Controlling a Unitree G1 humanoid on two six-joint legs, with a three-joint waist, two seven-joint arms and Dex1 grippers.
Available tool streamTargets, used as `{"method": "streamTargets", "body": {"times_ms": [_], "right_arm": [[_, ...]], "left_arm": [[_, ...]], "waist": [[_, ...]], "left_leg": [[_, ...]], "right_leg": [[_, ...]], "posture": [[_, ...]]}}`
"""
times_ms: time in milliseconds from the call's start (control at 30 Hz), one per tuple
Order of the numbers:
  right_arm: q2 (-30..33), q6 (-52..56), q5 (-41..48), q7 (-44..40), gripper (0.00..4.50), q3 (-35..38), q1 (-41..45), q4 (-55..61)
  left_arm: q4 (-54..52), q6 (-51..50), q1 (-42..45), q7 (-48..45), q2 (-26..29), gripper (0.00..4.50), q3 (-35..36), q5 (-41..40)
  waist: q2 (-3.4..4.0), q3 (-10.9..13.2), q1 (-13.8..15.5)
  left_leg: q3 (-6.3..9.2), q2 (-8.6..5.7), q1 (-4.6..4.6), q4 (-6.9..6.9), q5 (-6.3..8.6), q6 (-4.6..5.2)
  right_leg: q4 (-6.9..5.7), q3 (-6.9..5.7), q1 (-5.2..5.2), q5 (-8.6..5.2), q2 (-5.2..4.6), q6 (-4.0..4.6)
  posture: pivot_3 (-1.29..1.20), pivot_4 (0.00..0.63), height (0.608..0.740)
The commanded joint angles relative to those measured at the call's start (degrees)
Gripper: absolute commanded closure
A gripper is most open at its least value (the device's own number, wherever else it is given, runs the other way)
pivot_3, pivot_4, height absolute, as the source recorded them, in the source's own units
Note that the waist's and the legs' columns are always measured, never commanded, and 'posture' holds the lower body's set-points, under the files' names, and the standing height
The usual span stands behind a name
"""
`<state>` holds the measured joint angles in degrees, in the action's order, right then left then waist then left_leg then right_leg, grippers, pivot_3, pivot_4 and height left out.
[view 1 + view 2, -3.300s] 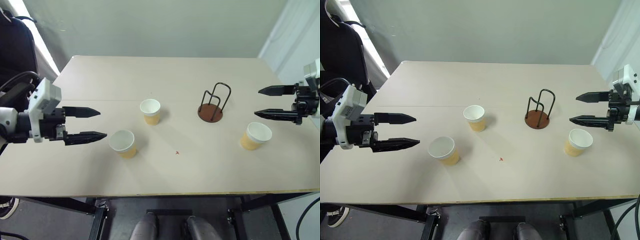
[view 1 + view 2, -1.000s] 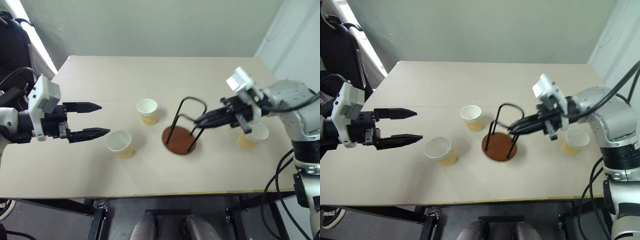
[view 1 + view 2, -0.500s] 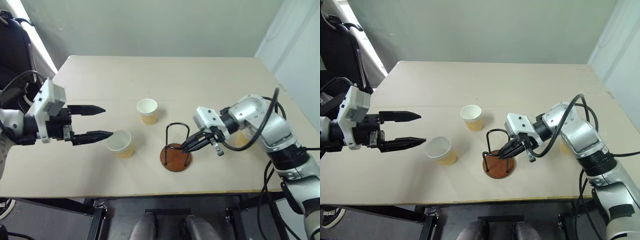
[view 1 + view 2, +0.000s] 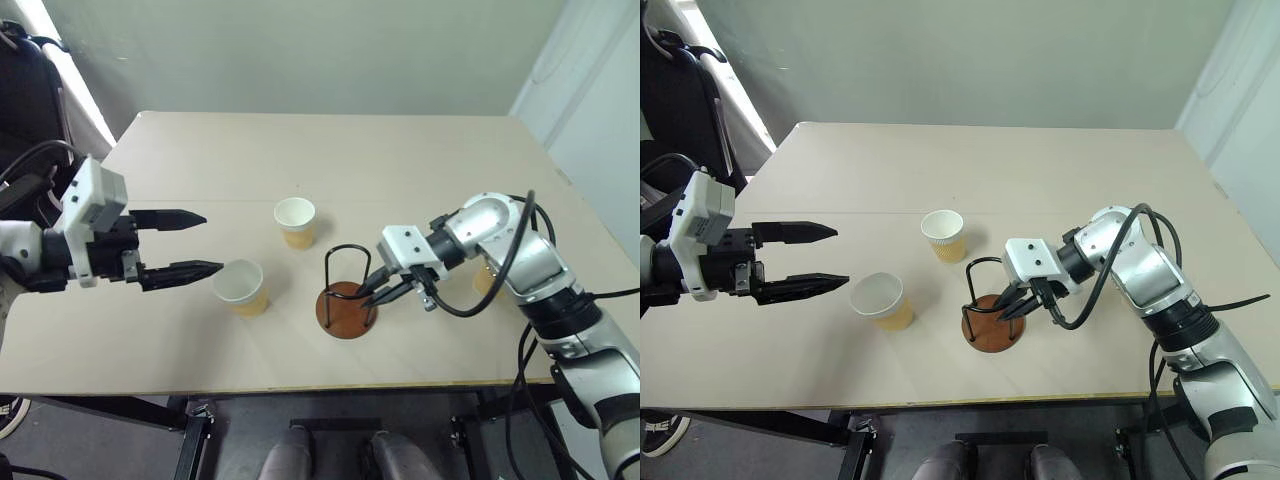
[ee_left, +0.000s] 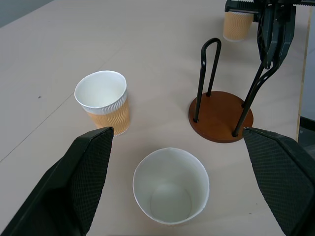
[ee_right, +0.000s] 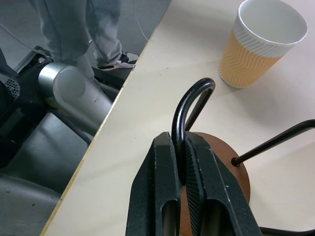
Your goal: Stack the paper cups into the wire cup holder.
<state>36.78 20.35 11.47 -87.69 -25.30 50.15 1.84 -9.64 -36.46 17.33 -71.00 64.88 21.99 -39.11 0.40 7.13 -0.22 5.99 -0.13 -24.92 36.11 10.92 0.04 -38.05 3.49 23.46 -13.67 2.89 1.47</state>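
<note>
Your left gripper (image 4: 205, 243) hovers with its fingers spread wide, in the same spot as a second ago, just short of the nearest tan-yellow paper cup with a white inside (image 4: 241, 287), which stands upright on the beige counter (image 4: 300, 150). A second matching cup (image 4: 296, 221) stands farther back, untouched.

The change is in the middle. The wire cup holder with its round reddish-brown disc base and black loops (image 4: 345, 298) was tilted in the air a second ago; its base now lies flat on the counter, close beside the nearest cup. That suggests the holder has been brought within reach of the cups, so stacking can begin; no cup is in it yet.

Your right gripper (image 4: 378, 292) has come down with it. In the right wrist view the fingers (image 6: 165, 196) sit on either side of one wire loop (image 6: 189, 105), nearly closed on it. I cannot tell whether they are already letting go.

The left wrist view shows the third cup (image 5: 238, 25) beyond the holder, which the right arm mostly hides from the head views.
</note>
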Motion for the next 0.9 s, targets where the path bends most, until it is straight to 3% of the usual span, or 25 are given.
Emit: {"method": "streamTargets", "body": {"times_ms": [33, 200, 300, 333, 433, 500, 667, 900], "right_arm": [[0.7, -0.4, -0.8, -0.5, 3.09, -0.2, -0.4, 1.1], [2.0, 1.8, 0.1, -0.3, 1.27, 1.9, 0.1, 2.7], [4.6, 5.9, 4.7, -0.5, 0.2, 7.7, 1.7, 3.7], [5.6, 7.1, 6.5, -0.2, 0.04, 10.3, 2.3, 3.6], [11.0, 13.7, 12.0, 1.1, 0.04, 19.8, 6.0, 1.2], [17.1, 13.8, 10.8, 1.0, 0.04, 22.6, 5.7, -0.6], [29.1, 7.6, 3.7, 0.6, 0.04, 21.8, -4.1, -2.8], [31.0, 1.0, -4.0, 2.5, 0.04, 17.9, -10.6, -7.6]], "left_arm": [[-0.7, 0.6, 1.3, 0.0, 1.0, 0.0, 1.2, -0.3], [-0.6, 0.9, 2.6, -0.5, 1.0, 0.0, 0.5, -0.4], [-0.7, 0.7, 4.4, -1.5, 1.1, 0.0, 0.0, -1.4], [-0.8, 0.6, 5.1, -1.8, 1.2, 0.0, -0.1, -1.7], [-2.3, -1.0, 8.1, -3.0, 1.8, 0.0, -0.4, -4.4], [-3.2, -1.6, 9.5, -3.9, 2.1, 0.0, -1.3, -5.4], [-4.6, -0.1, 12.4, -4.6, 1.5, 0.0, -6.0, -4.1], [-5.4, 1.0, 17.2, -4.1, -0.7, 0.0, -10.7, -2.8]], "waist": [[0.0, 0.0, 0.0], [0.0, 0.0, 0.0], [-0.01, 0.0, 0.1], [-0.01, 0.0, 0.1], [-0.02, 0.1, 0.5], [-0.08, 0.0, 0.9], [-0.36, -0.1, 1.1], [-0.14, 0.0, 0.2]], "left_leg": [[0.0, 0.0, -0.01, 0.0, 0.0, -0.01], [0.0, 0.0, -0.02, 0.0, 0.02, -0.03], [0.0, 0.0, -0.02, 0.0, 0.02, -0.04], [0.0, 0.0, -0.03, 0.0, 0.02, -0.04], [-0.01, -0.02, -0.11, 0.02, 0.01, -0.05], [0.0, -0.02, -0.14, -0.01, 0.02, -0.06], [0.08, 0.0, 0.03, -0.03, 0.28, -0.2], [-0.02, 0.01, 0.09, 0.01, 0.14, -0.13]], "right_leg": [[0.0, 0.0, 0.0, 0.0, 0.0, 0.0], [0.01, 0.0, 0.01, 0.0, 0.0, 0.0], [0.01, 0.0, 0.0, 0.0, 0.0, 0.0], [0.02, 0.0, 0.0, 0.0, 0.0, 0.0], [0.03, 0.01, 0.04, 0.0, 0.0, 0.0], [0.1, 0.01, 0.04, -0.01, 0.0, 0.02], [0.12, -0.01, -0.15, -0.18, 0.0, 0.07], [-0.04, 0.05, -0.13, -0.07, 0.03, -0.14]], "posture": [[0.0, 0.15, 0.74], [0.0, 0.15, 0.74], [0.0, 0.15, 0.74], [0.0, 0.15, 0.74], [0.0, 0.15, 0.74], [0.0, 0.15, 0.74], [0.0, 0.15, 0.74], [0.0, 0.15, 0.74]]}}
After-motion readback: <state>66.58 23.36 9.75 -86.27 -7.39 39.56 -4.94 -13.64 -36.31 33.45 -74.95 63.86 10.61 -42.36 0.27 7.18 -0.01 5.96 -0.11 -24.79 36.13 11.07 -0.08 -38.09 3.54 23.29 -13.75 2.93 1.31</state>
